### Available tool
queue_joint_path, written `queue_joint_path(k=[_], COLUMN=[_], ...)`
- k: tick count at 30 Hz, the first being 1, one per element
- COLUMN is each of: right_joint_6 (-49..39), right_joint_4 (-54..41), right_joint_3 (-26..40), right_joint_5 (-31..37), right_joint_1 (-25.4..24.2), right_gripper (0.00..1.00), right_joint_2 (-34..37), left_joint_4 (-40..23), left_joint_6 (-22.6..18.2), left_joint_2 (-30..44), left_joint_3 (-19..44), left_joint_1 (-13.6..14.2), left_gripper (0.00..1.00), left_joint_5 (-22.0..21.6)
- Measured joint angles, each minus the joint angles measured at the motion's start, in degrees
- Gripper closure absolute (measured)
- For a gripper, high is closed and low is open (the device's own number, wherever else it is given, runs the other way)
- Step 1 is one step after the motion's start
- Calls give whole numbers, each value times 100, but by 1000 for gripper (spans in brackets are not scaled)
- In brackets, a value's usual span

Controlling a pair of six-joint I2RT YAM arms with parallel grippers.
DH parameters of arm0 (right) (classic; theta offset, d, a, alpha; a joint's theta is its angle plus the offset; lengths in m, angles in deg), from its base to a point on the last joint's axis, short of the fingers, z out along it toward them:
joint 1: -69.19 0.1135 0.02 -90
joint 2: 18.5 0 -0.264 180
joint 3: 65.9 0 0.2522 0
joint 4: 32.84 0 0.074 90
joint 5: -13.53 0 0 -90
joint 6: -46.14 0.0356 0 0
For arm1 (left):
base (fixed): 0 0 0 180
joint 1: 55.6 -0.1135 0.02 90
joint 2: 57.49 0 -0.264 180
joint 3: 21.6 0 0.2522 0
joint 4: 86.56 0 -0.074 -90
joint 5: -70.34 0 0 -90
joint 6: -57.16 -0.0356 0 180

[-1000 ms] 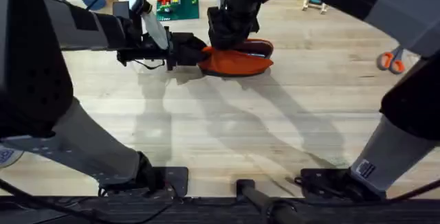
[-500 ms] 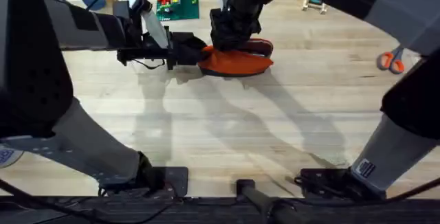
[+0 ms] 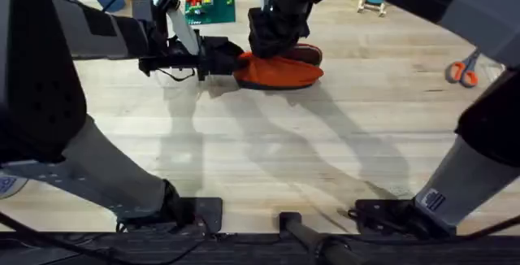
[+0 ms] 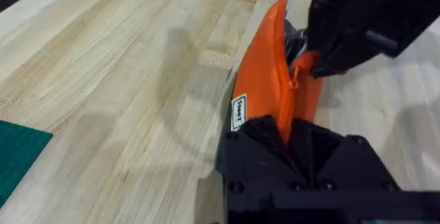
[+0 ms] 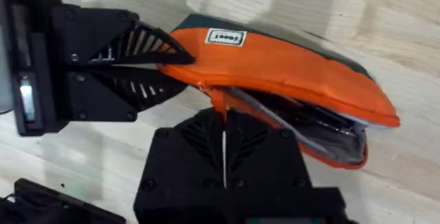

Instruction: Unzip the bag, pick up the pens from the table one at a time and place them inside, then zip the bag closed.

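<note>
The orange bag (image 3: 284,71) with its dark base lies on the table (image 3: 268,159) at the back middle. My left gripper (image 3: 230,60) is shut on the bag's left end, seen close in the left wrist view (image 4: 283,129). My right gripper (image 3: 276,47) hangs over the bag, shut on the orange zipper pull (image 5: 218,102) near that same end. To the right of the pull the bag's mouth (image 5: 323,129) gapes, and dark and silvery shapes show inside. The pens are hidden.
Orange-handled scissors (image 3: 461,71) lie at the right edge. A green mat (image 3: 213,3) with small coloured blocks sits behind the left gripper. Bare wood stretches from the bag to the arm bases.
The right gripper has edged slightly to the right over the bag, and less of the bag's far lip shows. The left gripper has held its place.
</note>
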Motion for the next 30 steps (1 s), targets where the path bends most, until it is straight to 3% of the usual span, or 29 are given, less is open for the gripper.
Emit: queue_joint_path(k=[13,30], right_joint_6=[-29,-153], right_joint_4=[462,474], right_joint_3=[-832,-960], right_joint_5=[-151,-221], right_joint_1=[-233,-501], right_gripper=[967,967], right_joint_2=[-563,-662], left_joint_4=[0,22], left_joint_6=[91,258], left_joint_2=[0,0], left_joint_3=[0,0], left_joint_1=[0,0], left_gripper=[959,959], left_joint_5=[4,-2])
